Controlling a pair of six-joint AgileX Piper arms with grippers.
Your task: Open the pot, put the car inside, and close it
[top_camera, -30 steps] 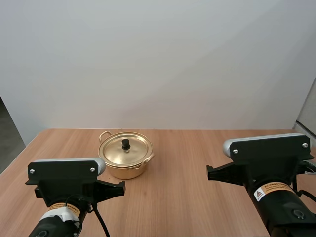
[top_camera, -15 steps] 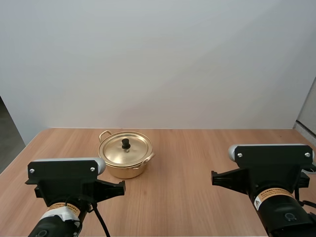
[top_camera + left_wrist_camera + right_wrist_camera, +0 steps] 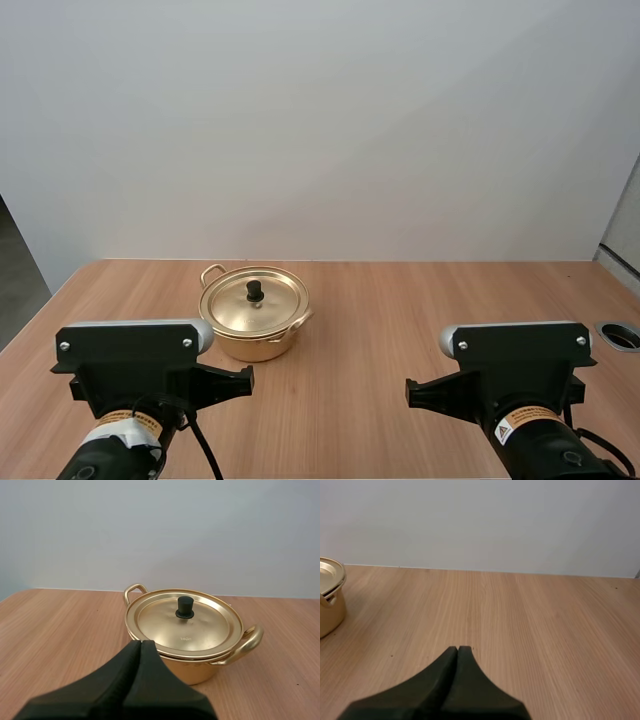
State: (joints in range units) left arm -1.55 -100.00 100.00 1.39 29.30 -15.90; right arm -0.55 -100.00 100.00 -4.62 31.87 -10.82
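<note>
A gold pot (image 3: 255, 321) stands on the wooden table (image 3: 380, 330), left of centre, with its lid (image 3: 254, 302) on and a black knob (image 3: 255, 291) on top. From the left wrist, the pot (image 3: 192, 650) sits just ahead of my left gripper (image 3: 140, 642), whose fingers lie together as one dark wedge, shut on nothing. My right gripper (image 3: 457, 649) is likewise shut over bare table, with the pot's edge (image 3: 330, 600) off to its side. Both arms hang back at the near edge of the table in the high view.
A round grommet hole (image 3: 619, 333) lies in the table near its right edge. The table runs back to a plain white wall.
My right arm has come down lower and shifted left, uncovering the grommet hole at the right. The left arm and the pot have stayed still.
</note>
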